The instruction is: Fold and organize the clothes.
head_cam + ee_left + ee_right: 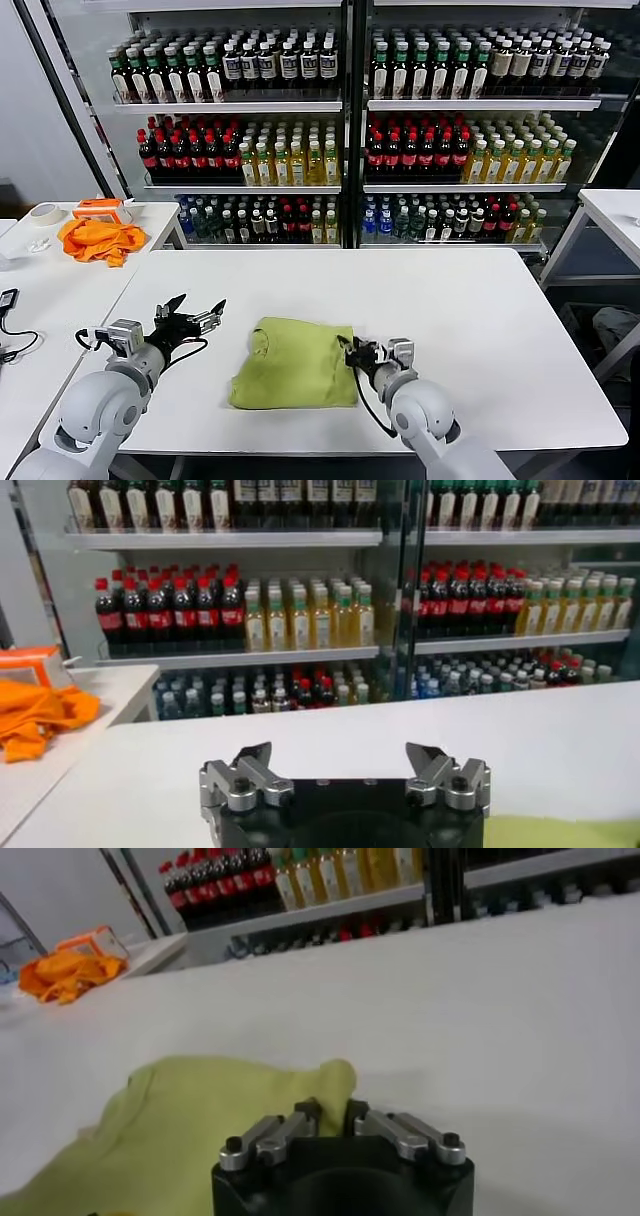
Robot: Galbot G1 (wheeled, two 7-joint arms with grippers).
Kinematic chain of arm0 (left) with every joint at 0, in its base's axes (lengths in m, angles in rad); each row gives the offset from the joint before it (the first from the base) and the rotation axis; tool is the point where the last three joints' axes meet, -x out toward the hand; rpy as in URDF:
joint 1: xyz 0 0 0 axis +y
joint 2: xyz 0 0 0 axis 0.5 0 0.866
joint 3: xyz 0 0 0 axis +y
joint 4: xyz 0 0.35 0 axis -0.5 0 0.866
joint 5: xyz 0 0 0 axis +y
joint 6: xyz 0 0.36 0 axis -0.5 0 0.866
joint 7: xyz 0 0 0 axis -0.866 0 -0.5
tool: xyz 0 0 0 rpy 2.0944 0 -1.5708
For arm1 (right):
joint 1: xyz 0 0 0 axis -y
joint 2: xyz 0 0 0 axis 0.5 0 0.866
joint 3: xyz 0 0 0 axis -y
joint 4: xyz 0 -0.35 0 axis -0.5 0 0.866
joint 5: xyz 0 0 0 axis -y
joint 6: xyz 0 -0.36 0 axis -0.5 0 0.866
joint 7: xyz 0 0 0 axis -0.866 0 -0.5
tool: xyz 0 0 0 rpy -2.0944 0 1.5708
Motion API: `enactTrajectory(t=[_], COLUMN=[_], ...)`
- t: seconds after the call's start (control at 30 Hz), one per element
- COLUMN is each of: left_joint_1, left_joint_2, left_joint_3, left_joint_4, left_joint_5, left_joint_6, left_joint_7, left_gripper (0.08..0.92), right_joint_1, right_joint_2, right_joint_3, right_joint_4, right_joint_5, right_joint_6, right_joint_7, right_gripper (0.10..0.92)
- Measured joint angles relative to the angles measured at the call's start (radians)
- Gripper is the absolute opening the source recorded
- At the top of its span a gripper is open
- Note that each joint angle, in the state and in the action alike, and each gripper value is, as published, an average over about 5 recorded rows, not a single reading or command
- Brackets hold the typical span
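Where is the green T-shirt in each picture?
Head view: the green T-shirt lies folded on the white table, low and centre.
Left wrist view: only a sliver at the bottom right corner.
Right wrist view: lower left, at the right gripper.
Shared landmark: the orange garment.

A white desk (480, 300) stands before shelves of bottles (300, 150). On a side desk (150, 215) lie an orange garment (98, 240), a tape roll (45, 213) and an orange-and-white box (103, 209).
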Motion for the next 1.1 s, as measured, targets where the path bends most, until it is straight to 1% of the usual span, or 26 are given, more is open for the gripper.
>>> enactTrajectory(t=[0.07, 0.17, 0.4, 0.57, 0.67, 0.9, 1.1], left_joint_1=[0.002, 0.004, 0.01, 0.003, -0.005, -0.022, -0.03], left_joint_2=[0.0, -0.001, 0.002, -0.006, -0.009, 0.004, 0.01], left_joint_3=[-0.002, -0.002, -0.001, 0.014, 0.029, 0.059, 0.082], left_joint_4=[0.001, 0.0, 0.008, 0.02, 0.028, 0.049, 0.058], left_joint_5=[0.0, 0.0, 0.004, 0.01, 0.016, 0.043, 0.105], left_joint_6=[0.0, -0.001, -0.008, -0.023, -0.043, -0.114, -0.19], left_joint_7=[0.0, 0.001, 0.0, -0.002, -0.002, 0.015, 0.032], left_gripper=[0.823, 0.822, 0.823, 0.823, 0.823, 0.823, 0.823], right_joint_1=[0.02, 0.041, 0.042, 0.018, 0.003, -0.033, -0.094], right_joint_2=[-0.006, -0.02, -0.087, -0.122, -0.129, -0.157, -0.202], right_joint_3=[0.01, 0.029, 0.094, 0.134, 0.146, 0.195, 0.267], right_joint_4=[0.0, 0.001, 0.01, -0.005, -0.017, -0.011, 0.053], right_joint_5=[0.002, 0.004, -0.009, -0.048, -0.084, -0.176, -0.221], right_joint_6=[0.0, -0.003, -0.003, 0.013, 0.028, 0.089, 0.145], right_joint_7=[0.0, -0.002, -0.037, -0.07, -0.09, -0.12, -0.107], right_gripper=[0.166, 0.122, 0.119, 0.122, 0.165, 0.366, 0.54])
